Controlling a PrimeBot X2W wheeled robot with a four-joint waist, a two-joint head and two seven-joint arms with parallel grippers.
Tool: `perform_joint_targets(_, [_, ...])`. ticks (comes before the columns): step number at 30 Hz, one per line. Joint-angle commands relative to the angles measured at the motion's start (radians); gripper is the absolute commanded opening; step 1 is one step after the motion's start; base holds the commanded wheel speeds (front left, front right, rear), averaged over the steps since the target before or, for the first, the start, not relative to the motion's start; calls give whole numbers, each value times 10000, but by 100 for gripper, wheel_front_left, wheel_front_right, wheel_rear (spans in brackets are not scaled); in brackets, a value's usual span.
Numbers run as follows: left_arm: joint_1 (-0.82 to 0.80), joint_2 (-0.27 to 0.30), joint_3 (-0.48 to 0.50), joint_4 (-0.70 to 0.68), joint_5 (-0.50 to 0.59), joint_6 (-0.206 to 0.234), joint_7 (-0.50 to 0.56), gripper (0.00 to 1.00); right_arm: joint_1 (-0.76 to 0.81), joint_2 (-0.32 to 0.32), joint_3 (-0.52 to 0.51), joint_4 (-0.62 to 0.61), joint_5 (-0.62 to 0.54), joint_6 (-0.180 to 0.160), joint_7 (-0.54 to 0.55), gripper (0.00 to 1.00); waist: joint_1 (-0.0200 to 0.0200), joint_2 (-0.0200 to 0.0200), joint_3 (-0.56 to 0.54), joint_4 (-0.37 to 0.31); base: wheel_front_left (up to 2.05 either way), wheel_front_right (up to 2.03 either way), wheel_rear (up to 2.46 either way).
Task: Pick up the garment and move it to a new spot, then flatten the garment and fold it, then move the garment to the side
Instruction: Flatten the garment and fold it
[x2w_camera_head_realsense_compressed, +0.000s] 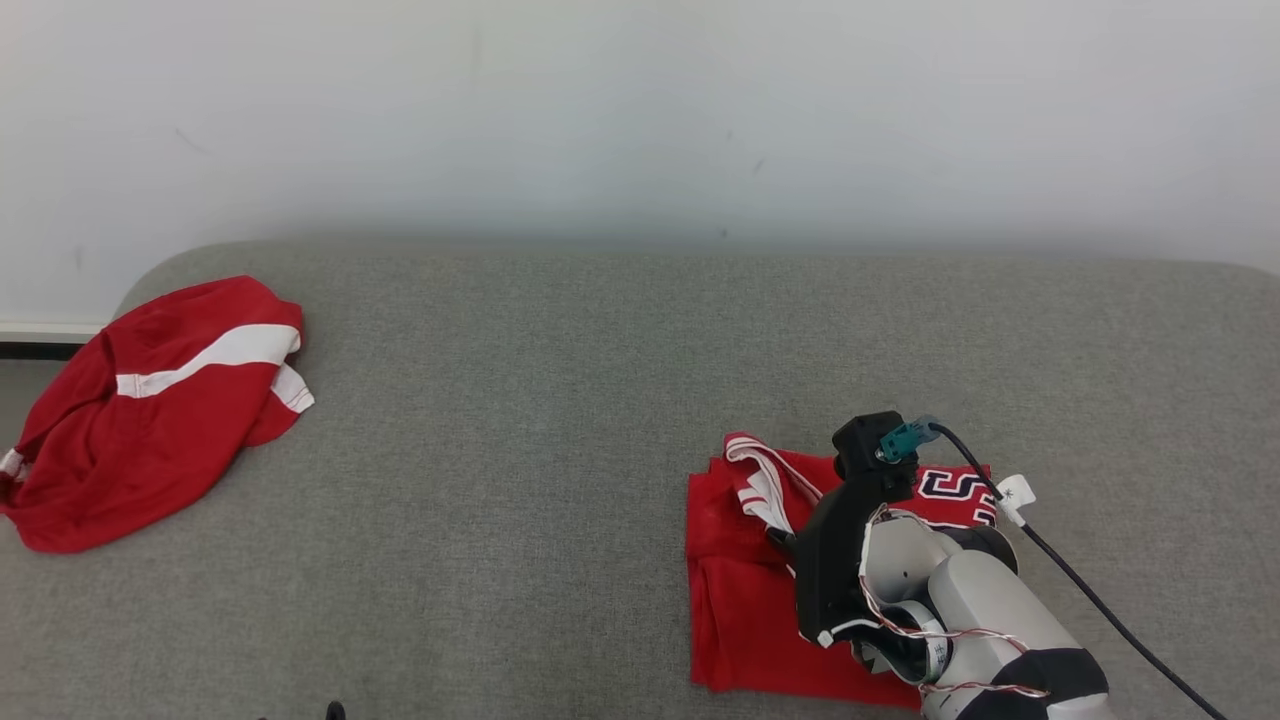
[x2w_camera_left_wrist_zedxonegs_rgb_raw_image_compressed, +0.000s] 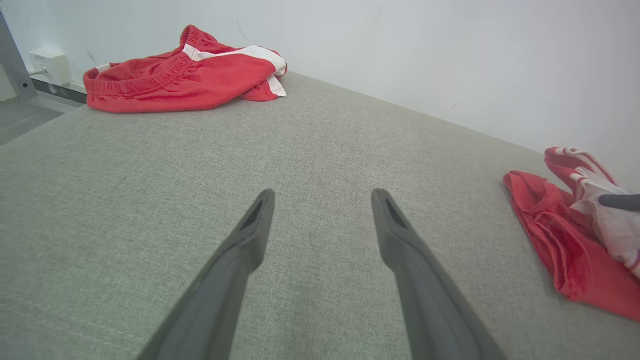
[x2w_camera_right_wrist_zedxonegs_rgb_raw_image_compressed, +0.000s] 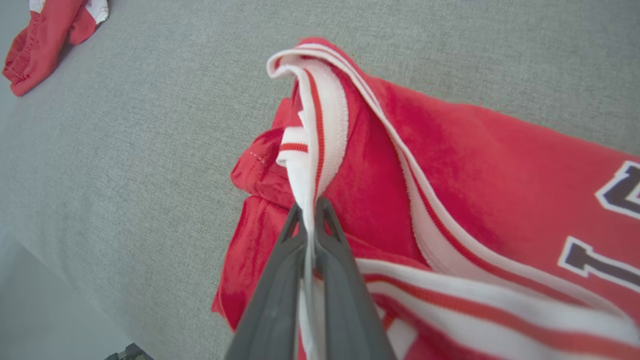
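Note:
A red jersey (x2w_camera_head_realsense_compressed: 740, 600) with white-and-red trim and navy lettering lies partly folded on the grey fabric surface (x2w_camera_head_realsense_compressed: 520, 420), at the lower right of the head view. My right gripper (x2w_camera_right_wrist_zedxonegs_rgb_raw_image_compressed: 310, 207) is shut on a strip of its white trim, which lifts into a ridge above the cloth. In the head view the right gripper (x2w_camera_head_realsense_compressed: 785, 540) sits over the jersey's middle, fingertips mostly hidden. My left gripper (x2w_camera_left_wrist_zedxonegs_rgb_raw_image_compressed: 322, 197) stands open over bare grey fabric, well left of the jersey (x2w_camera_left_wrist_zedxonegs_rgb_raw_image_compressed: 555, 235), holding nothing.
Red shorts (x2w_camera_head_realsense_compressed: 150, 420) with a white stripe lie crumpled at the far left edge, near the white wall. The shorts (x2w_camera_left_wrist_zedxonegs_rgb_raw_image_compressed: 185, 75) are far ahead of my left gripper. A black cable (x2w_camera_head_realsense_compressed: 1080, 580) trails from my right wrist.

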Motion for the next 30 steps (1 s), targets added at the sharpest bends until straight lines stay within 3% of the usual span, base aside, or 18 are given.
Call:
perform_joint_targets(1, [-43, -46, 37, 29, 118, 2, -29, 100, -121, 20, 102, 85, 143, -27, -123, 0, 0, 0, -28, 85, 0, 0, 0])
perform_joint_targets(11, [11, -172, 80, 155, 220, -132, -29, 100, -363, 26, 1072, 1290, 1097, -27, -938, 0, 0, 0, -170, 185, 0, 0, 0])
perform_joint_targets(13, [30, -184, 88, 165, 225, -170, -29, 100, -468, 26, 1190, 1515, 1213, -25, -1122, 13, 0, 0, -193, 193, 0, 0, 0])
perform_joint_targets(15, [75, -195, 122, 182, 226, -173, -29, 100, -594, 27, 1233, 1755, 1272, -25, -1347, 11, 0, 0, -218, 191, 0, 0, 0])
perform_joint_targets(16, [103, -204, 128, 190, 230, -189, -29, 100, -664, 25, 1232, 1897, 1248, -27, -1448, 0, 0, 0, -231, 190, 0, 0, 0])
perform_joint_targets(20, [152, -228, 137, 211, 225, -262, -31, 100, -957, 26, 1218, 2383, 1320, -27, -1758, 0, 0, 0, -247, 213, 0, 0, 0])
perform_joint_targets(21, [142, -230, 138, 221, 229, -246, -31, 100, -1023, 28, 1236, 2475, 1361, -25, -1848, 9, 0, 0, -244, 223, 0, 0, 0])
perform_joint_targets(22, [130, -235, 136, 231, 231, -254, -29, 100, -1079, 28, 1251, 2555, 1416, -27, -1941, 45, 0, 0, -242, 231, 0, 0, 0])
perform_joint_targets(23, [114, -240, 133, 246, 230, -268, -31, 100, -1106, 26, 1317, 2632, 1482, -27, -1970, 48, 0, 0, -242, 243, 0, 0, 0])
perform_joint_targets(24, [95, -243, 130, 272, 231, -284, -29, 100, -1143, 29, 1380, 2700, 1559, -25, -2006, 42, 0, 0, -245, 257, 0, 0, 0])
perform_joint_targets(25, [71, -245, 130, 297, 235, -299, -29, 100, -1191, 28, 1431, 2766, 1621, -25, -2067, 45, 0, 0, -251, 270, 0, 0, 0])
perform_joint_targets(27, [22, -246, 146, 343, 241, -323, -29, 100, -1288, 27, 1501, 2925, 1696, -25, -2237, 100, 0, 0, -265, 291, 0, 0, 0])
perform_joint_targets(30, [-15, -247, 202, 393, 250, -348, -29, 100, -1365, 27, 1651, 3064, 1897, -27, -2466, 100, 0, 0, -305, 299, 0, 0, 0])
